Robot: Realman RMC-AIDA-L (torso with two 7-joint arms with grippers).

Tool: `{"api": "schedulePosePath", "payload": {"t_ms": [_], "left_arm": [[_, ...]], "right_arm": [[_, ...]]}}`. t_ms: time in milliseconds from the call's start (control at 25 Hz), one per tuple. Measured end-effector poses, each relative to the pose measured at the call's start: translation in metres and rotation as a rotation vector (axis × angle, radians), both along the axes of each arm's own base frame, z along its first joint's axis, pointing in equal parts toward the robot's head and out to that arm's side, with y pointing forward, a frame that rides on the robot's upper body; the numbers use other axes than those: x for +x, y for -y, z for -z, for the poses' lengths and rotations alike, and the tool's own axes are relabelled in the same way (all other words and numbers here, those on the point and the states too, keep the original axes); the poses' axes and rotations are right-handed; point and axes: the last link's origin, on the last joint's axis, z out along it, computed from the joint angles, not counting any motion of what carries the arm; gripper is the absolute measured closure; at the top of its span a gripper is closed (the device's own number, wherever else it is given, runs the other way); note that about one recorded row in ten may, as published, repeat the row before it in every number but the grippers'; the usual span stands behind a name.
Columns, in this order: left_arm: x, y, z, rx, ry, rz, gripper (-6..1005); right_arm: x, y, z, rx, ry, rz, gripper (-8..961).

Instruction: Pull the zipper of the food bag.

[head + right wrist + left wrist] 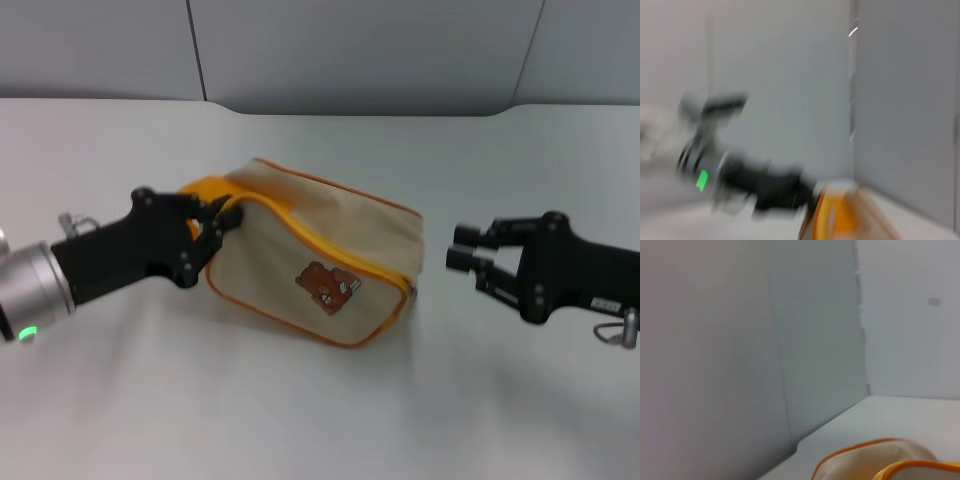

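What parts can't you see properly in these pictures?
- Zipper pull tab: too small to find on the food bag in the head view.
- Strap handle: mostly covered by the left claw in the head view.
- Right wrist view: smeared by blur; the left arm and bag are only shapes.
- Left wrist view: the bag is cut off by the edge.
- Right claw: nearly shut, apart from the bag.

I lose the zipper's (330, 243) pull tab as too small to find, the left gripper's (215, 228) fingertips buried in the food bag's (310, 255) strap end, my right wrist view all motion smear, left wrist showing only a cropped bag corner.
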Motion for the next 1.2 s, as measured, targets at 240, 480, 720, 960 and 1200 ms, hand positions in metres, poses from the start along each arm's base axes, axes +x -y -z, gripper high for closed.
{"api": "schedulePosePath", "payload": {"t_ms": [240, 480, 720, 960, 1200], "left_arm": [[-0.025, 0.024, 0.01, -0.014, 0.044, -0.129, 917], [-0.039, 0.042, 0.011, -0.025, 0.08, -0.195, 918], [-0.035, 0.044, 0.013, -0.064, 0.102, -0.189, 887], [-0.019, 0.054, -0.013, -0.113, 0.268, -0.112, 695], [-0.006, 0.076, -0.027, -0.389, 0.241, 0.064, 499]], "right_arm": [[-0.002, 0.004, -0.006, 0.011, -0.142, 0.051, 723], [-0.001, 0.007, -0.006, 0.001, -0.162, 0.063, 418], [-0.002, 0.006, -0.005, -0.005, -0.155, 0.062, 242], [-0.006, 0.015, -0.003, -0.065, -0.158, 0.004, 210], [-0.01, 0.036, 0.003, -0.235, -0.097, -0.111, 210]]}}
